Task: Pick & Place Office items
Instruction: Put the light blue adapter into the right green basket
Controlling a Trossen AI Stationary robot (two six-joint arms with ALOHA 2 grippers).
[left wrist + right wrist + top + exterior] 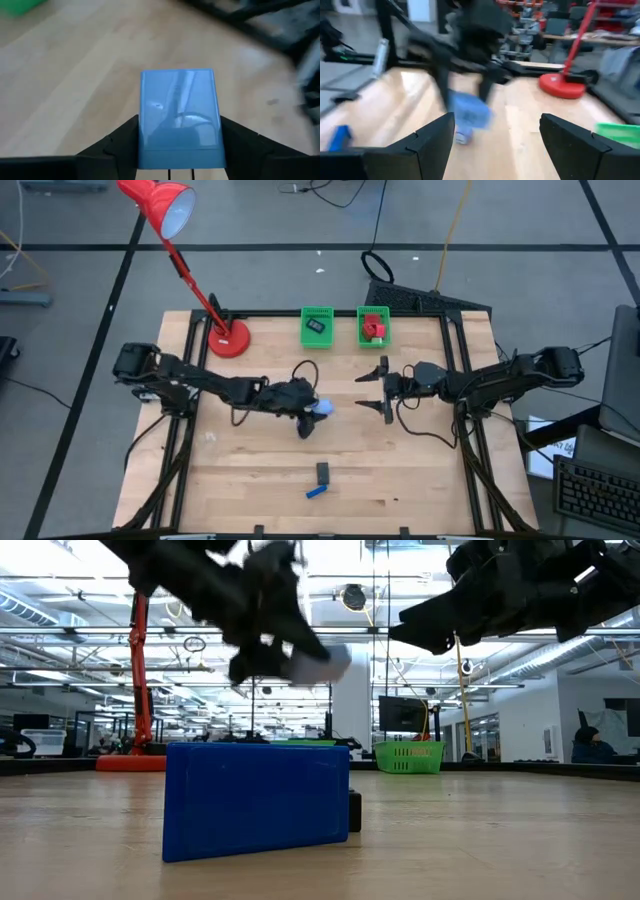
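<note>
My left gripper is near the table's middle, shut on a pale blue cube, which fills the gap between its fingers in the left wrist view. In the low view the cube hangs well above the table. My right gripper is open and empty just to the cube's right; the right wrist view shows the cube ahead of its spread fingers. A black oblong and a dark blue oblong lie on the table near its front edge. My left gripper pinches the pale blue cube by two opposite sides between its two fingers. The cube sticks out past the fingertips. It is lifted clear of the table.
Two green baskets stand at the back: the left one holds a dark piece, the right one holds red pieces. A red desk lamp's base stands at the back left. The dark blue oblong stands close before the low camera.
</note>
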